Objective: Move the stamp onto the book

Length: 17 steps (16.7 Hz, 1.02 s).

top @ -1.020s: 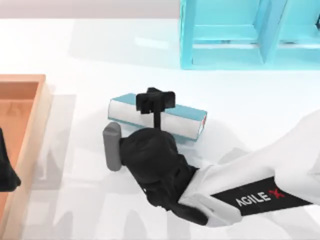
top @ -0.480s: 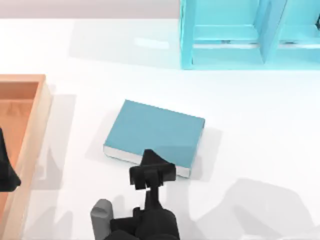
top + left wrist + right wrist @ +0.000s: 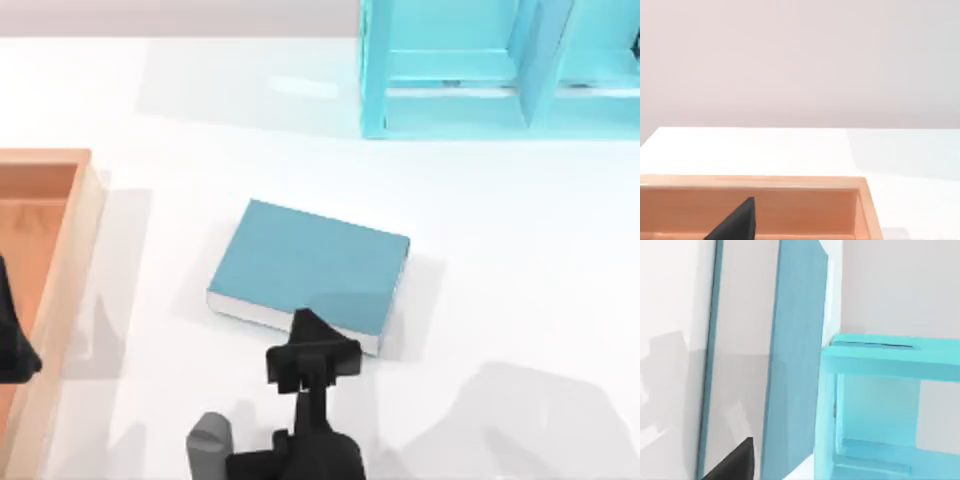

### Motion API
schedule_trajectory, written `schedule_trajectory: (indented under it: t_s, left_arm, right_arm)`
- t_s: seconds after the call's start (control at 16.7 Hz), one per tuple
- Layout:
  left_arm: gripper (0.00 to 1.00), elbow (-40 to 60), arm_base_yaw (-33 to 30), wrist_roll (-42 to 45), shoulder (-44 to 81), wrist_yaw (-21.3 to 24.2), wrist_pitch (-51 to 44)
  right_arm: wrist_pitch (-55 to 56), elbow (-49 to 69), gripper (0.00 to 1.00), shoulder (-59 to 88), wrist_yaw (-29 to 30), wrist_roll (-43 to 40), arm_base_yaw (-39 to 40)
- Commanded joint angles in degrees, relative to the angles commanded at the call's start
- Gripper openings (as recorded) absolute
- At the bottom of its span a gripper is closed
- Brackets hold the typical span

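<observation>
Right gripper [image 3: 310, 362] now at book [image 3: 310, 265] near edge, lower than a second ago; whether it holds anything, cannot tell. Book top bare. Left gripper [image 3: 12, 340] parked over wooden tray [image 3: 60, 260].

A white table [image 3: 520, 260] carries a light-blue shelf unit with open compartments [image 3: 500, 70] along its far edge, right of centre. Well apart from the shelf, an open orange wooden box [image 3: 45, 260] sits at the table's left edge.

No readable text, labels, brands or numbers on anything in these views.
</observation>
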Motion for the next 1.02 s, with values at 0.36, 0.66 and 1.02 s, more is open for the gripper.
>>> schedule_trajectory:
  t_s: [0.36, 0.66, 1.02]
  left_arm:
    - [1.0, 0.0, 0.0, 0.0, 0.0, 0.0, 0.0]
    - [1.0, 0.0, 0.0, 0.0, 0.0, 0.0, 0.0]
    - [1.0, 0.0, 0.0, 0.0, 0.0, 0.0, 0.0]
  right_arm:
    - [-1.15, -13.17, 1.0, -16.39, -14.5, 6.25, -12.02]
    - [-4.08, -28.86, 1.0, -45.61, -33.82, 16.81, -31.5]
    - [-9.72, -43.13, 1.0, -84.2, -54.77, 32.19, -57.97]
